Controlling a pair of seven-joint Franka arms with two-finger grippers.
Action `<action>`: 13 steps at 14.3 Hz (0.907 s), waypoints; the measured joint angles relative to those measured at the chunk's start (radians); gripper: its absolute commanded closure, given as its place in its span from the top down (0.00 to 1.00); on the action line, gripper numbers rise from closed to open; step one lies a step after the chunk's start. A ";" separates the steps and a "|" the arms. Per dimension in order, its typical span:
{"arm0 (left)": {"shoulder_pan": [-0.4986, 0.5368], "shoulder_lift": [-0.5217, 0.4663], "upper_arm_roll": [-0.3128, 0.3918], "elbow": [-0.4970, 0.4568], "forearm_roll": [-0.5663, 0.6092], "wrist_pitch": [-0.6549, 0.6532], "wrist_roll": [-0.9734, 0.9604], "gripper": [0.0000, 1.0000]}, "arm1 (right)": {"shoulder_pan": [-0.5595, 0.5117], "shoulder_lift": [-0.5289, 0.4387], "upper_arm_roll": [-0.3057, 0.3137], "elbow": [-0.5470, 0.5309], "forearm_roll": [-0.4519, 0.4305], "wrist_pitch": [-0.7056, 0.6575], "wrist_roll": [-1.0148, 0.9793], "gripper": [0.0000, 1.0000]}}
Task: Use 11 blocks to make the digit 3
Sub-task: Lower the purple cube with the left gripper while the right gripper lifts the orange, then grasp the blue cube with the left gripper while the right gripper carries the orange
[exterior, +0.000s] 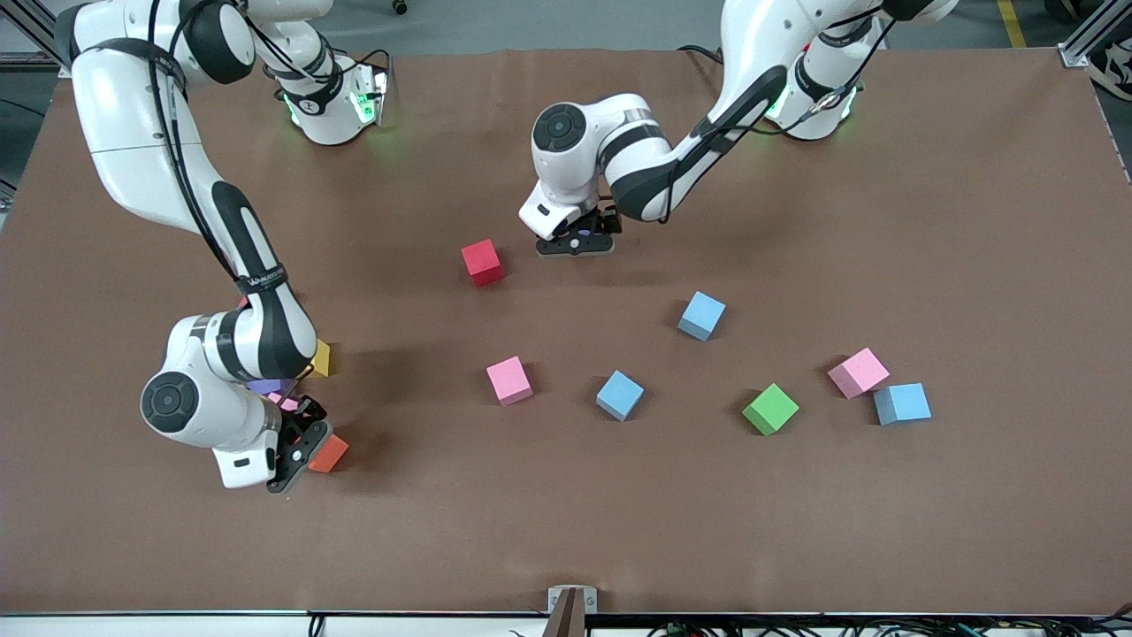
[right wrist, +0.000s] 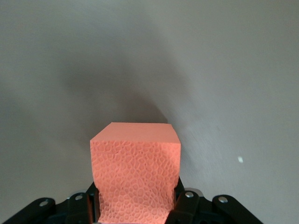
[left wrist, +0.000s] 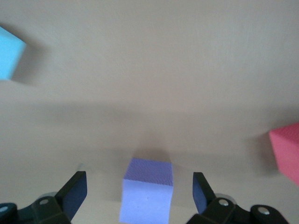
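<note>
from the front camera we see the right gripper (exterior: 305,447) low at the right arm's end of the table, with an orange block (exterior: 329,454) at its fingertips. only the right wrist view shows that its fingers are clamped on the orange block (right wrist: 135,175), which fills the space between them and has a pitted, foamy face. tucked under that arm's wrist we make out slivers of a yellow block (exterior: 321,358), a purple block (exterior: 270,386) and a pink one (exterior: 285,401), mostly hidden.

moving across the table (exterior: 566,531), a red block (exterior: 482,262) sits beside the left gripper (exterior: 577,243), which is low over the table's middle. the front view shows only a hint of colour beneath that gripper; the left wrist view shows a lilac-blue cube (left wrist: 147,189) on the surface between widely parted fingers (left wrist: 74,193), not touched by either, and we cannot tell its true colour. that view also catches the red block (left wrist: 286,149) and a blue one (left wrist: 9,51), both cut off at the edges.

nearer the front camera lie a pink block (exterior: 509,380), a blue block (exterior: 619,395), another blue block (exterior: 702,315) and a green block (exterior: 770,409); toward the left arm's end a pink block (exterior: 858,372) lies just beside a blue block (exterior: 902,403). these are scattered singly, and no figure is formed.
</note>
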 measured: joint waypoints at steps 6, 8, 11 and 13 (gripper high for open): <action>0.194 -0.163 0.003 0.094 -0.010 -0.309 0.019 1.00 | 0.123 -0.226 0.008 -0.221 0.001 0.023 -0.021 0.18; 0.305 -0.163 0.005 0.101 -0.027 -0.344 0.051 1.00 | 0.190 -0.328 0.011 -0.353 0.004 0.040 -0.018 0.19; 0.455 -0.150 0.009 0.074 -0.063 -0.350 0.048 1.00 | 0.321 -0.452 0.013 -0.498 0.006 0.035 0.038 0.19; 0.501 -0.139 0.009 0.025 -0.067 -0.322 -0.035 1.00 | 0.416 -0.483 0.014 -0.545 0.006 0.016 0.064 0.21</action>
